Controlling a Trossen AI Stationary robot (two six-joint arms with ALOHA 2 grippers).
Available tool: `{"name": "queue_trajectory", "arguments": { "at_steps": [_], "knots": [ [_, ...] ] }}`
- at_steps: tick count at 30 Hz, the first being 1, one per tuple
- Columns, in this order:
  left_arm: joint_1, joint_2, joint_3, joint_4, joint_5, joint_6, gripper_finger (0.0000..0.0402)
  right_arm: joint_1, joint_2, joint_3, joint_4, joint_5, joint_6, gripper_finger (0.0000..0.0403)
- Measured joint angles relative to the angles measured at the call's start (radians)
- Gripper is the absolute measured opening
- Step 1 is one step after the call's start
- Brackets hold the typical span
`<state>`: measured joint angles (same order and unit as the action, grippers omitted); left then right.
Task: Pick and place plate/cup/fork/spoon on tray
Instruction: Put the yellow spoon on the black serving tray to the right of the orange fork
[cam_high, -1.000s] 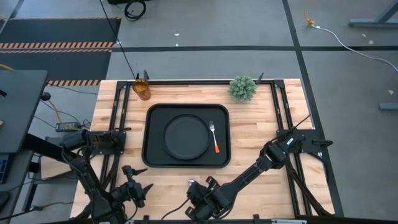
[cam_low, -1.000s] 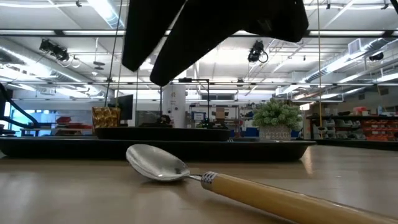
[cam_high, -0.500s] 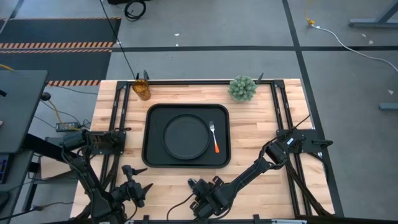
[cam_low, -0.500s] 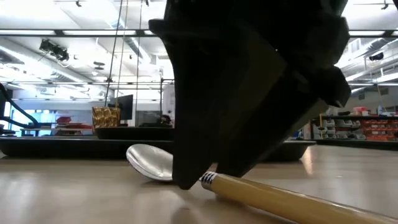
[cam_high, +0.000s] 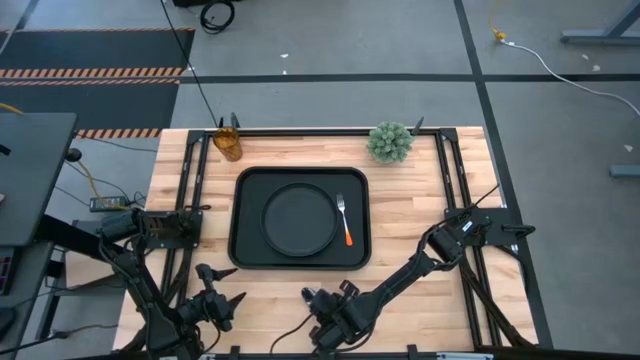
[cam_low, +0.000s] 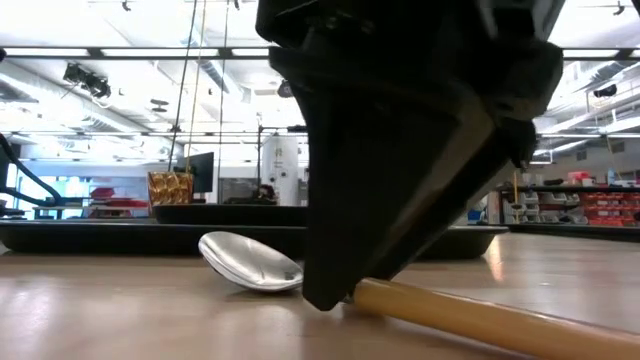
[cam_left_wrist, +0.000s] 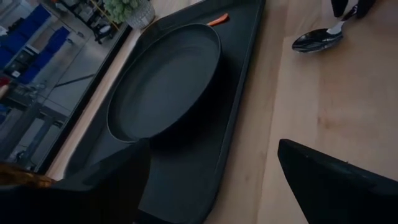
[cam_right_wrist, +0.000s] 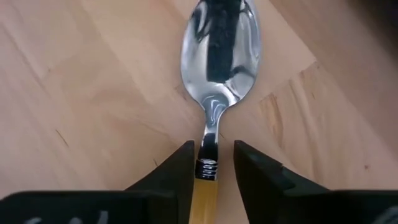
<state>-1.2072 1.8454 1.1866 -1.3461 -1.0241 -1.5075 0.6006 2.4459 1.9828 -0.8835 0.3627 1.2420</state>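
The spoon lies flat on the wood near the table's near edge, silver bowl up, tan handle trailing away. My right gripper stands over it, open, one finger on each side of the handle at the metal collar; in the high view it hides the spoon's handle. The black tray holds the round plate and the fork. The amber cup stands at the far left. My left gripper waits open at the near left. My right gripper comes from above, pointing steeply down, fingers set across the spoon's handle at its metal collar. One finger lies right against the collar; whether it touches I cannot tell. The other finger stands off with bare wood between.
A spiky green plant sits at the far right of the table. Black rails run along the left and right sides. Bare wood lies right of the tray and along the near edge.
My right gripper has come down from above the spoon until its fingertips stand at the table beside the handle's collar. The spoon has stayed lying where it was.
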Motion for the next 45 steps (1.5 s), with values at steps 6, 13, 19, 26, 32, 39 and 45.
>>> {"name": "queue_trajectory", "arguments": {
  "at_steps": [6, 13, 19, 26, 32, 39, 45],
  "knots": [
    [0.0, 0.0, 0.0, -0.011, 0.0, 0.009, 0.0355, 0.004, -0.001, -0.041, 0.06, 0.019, -0.188, 0.0108],
    [0.0, 0.0, 0.0, -0.019, 0.0, 0.012, 0.0355, 0.013, 0.002, -0.044, 0.072, 0.022, -0.499, 0.0106],
    [0.0, 0.0, 0.0, -0.02, 0.0, 0.012, 0.0355, 0.011, 0.003, -0.044, 0.07, 0.018, -0.534, 0.0083],
    [0.0, 0.0, 0.0, -0.021, 0.0, 0.012, 0.0355, -0.001, 0.003, -0.039, 0.065, 0.009, -0.465, 0.0028],
    [0.0, 0.0, 0.0, -0.032, 0.0, 0.011, 0.0355, -0.007, 0.018, 0.05, -0.02, 0.155, -0.439, 0.0034],
    [0.0, 0.0, 0.0, -0.032, 0.0, 0.009, 0.0355, -0.064, -0.025, 0.168, -0.437, 0.34, -0.163, 0.0023],
    [-0.002, 0.0, 0.0, -0.032, 0.038, 0.009, 0.0355, -0.124, -0.107, 0.171, -0.631, 0.369, -0.011, 0.0005]
  ]
}}
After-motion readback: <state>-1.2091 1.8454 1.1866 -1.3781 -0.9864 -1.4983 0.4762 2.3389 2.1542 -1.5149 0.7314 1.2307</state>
